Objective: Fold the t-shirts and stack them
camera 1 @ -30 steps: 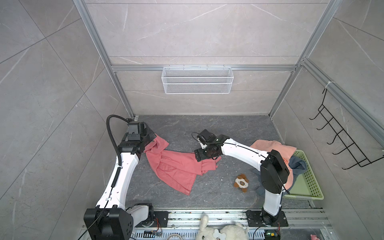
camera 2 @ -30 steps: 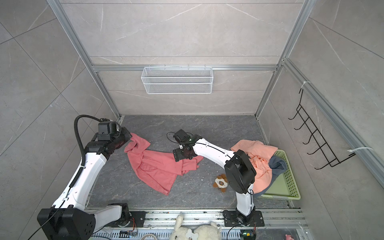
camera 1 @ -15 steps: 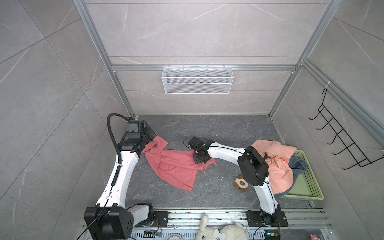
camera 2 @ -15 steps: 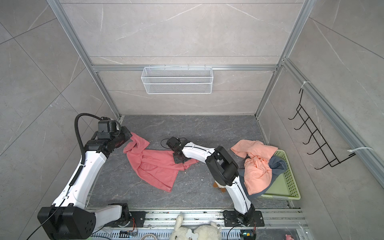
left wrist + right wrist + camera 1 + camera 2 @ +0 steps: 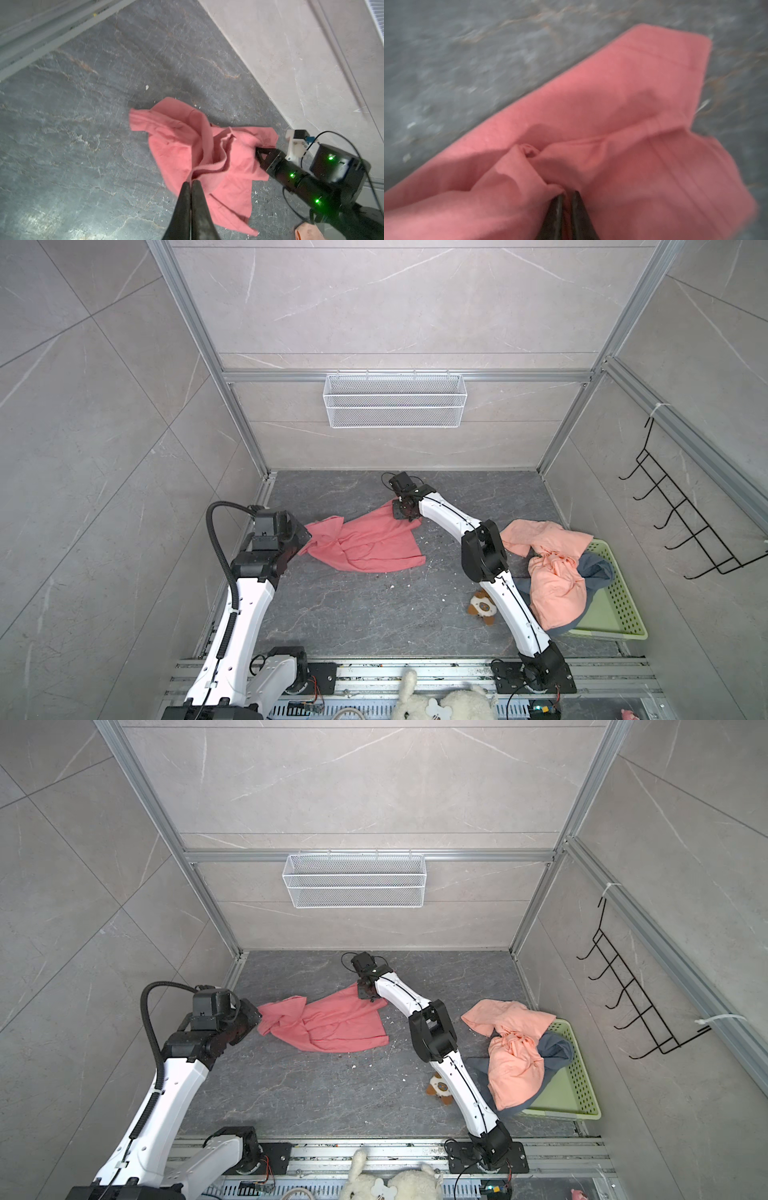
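Observation:
The coral-red t-shirt (image 5: 370,543) (image 5: 336,1025) lies crumpled on the dark floor, stretched between both grippers. My left gripper (image 5: 305,541) (image 5: 191,182) is shut on the shirt's left end, a fold of cloth pinched at the tips. Over at the far right corner, my right gripper (image 5: 401,514) (image 5: 566,193) is shut on the coral-red cloth (image 5: 612,104), which fills the blurred right wrist view. A peach t-shirt (image 5: 548,564) (image 5: 515,1048) and a blue-grey one (image 5: 596,572) hang over the basket at the right.
The pale green basket (image 5: 619,614) stands against the right wall. A small brown-and-white plush toy (image 5: 482,605) lies beside the right arm's lower link. A white plush (image 5: 440,701) sits on the front rail. A wire shelf (image 5: 395,400) hangs on the back wall, hooks (image 5: 681,522) on the right wall.
My right gripper has shut on the coral-red shirt's right edge and drawn it toward the back wall, spreading the cloth. The left gripper has stayed shut and moved a little toward the front.

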Motion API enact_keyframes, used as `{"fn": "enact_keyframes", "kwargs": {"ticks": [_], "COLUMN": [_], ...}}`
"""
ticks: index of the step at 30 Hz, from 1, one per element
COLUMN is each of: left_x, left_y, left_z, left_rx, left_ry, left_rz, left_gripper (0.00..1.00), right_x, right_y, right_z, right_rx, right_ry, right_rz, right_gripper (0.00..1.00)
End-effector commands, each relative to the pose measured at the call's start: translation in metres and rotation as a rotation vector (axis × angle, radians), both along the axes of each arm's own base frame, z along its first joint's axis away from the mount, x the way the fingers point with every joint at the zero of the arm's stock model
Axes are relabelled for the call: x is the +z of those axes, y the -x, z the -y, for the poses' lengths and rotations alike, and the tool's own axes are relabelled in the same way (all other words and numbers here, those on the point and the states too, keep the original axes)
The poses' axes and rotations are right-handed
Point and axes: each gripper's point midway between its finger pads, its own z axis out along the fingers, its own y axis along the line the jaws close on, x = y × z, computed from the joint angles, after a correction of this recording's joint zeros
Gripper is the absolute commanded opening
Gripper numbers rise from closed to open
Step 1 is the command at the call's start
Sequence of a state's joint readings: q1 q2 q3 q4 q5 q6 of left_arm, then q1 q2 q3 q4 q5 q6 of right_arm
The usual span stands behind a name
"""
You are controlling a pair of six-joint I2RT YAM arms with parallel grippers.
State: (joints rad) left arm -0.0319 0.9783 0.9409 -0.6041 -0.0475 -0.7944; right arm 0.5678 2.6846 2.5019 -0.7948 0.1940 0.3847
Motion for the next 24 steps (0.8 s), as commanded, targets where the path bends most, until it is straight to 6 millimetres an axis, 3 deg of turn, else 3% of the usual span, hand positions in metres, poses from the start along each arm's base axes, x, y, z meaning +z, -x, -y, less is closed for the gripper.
{"fn": "enact_keyframes", "kwargs": {"ticks": [1, 2, 4, 5, 10, 15, 20, 24], "left_x": [0.007, 0.004, 0.002, 0.000, -0.005, -0.004, -0.004, -0.004], "left_y": [0.001, 0.000, -0.004, -0.007, -0.020, -0.031, -0.041, -0.051], "left_z": [0.006, 0.007, 0.009, 0.011, 0.015, 0.015, 0.018, 0.023], "left_rx": [0.014, 0.011, 0.002, -0.004, -0.031, -0.046, -0.069, -0.102], "left_ry": [0.071, 0.074, 0.079, 0.084, 0.087, 0.066, 0.066, 0.065], "left_rz": [0.033, 0.022, 0.011, 0.005, -0.009, -0.016, -0.017, -0.022], "left_gripper": [0.00, 0.00, 0.00, 0.00, 0.00, 0.00, 0.00, 0.00], "right_x": [0.022, 0.035, 0.055, 0.064, 0.094, 0.094, 0.069, 0.040], "right_y": [0.003, 0.002, 0.007, 0.013, 0.054, 0.107, 0.157, 0.177], "right_z": [0.000, 0.002, 0.009, 0.016, 0.052, 0.047, 0.051, 0.052], "right_rx": [0.071, 0.065, 0.050, 0.027, -0.110, -0.137, -0.256, -0.349], "right_ry": [0.034, 0.027, 0.039, 0.054, 0.111, -0.075, -0.282, -0.364], "right_rz": [-0.024, -0.012, -0.007, -0.014, -0.113, -0.223, -0.327, -0.393], "right_gripper": [0.21, 0.30, 0.60, 0.64, 0.66, 0.67, 0.67, 0.66]}}
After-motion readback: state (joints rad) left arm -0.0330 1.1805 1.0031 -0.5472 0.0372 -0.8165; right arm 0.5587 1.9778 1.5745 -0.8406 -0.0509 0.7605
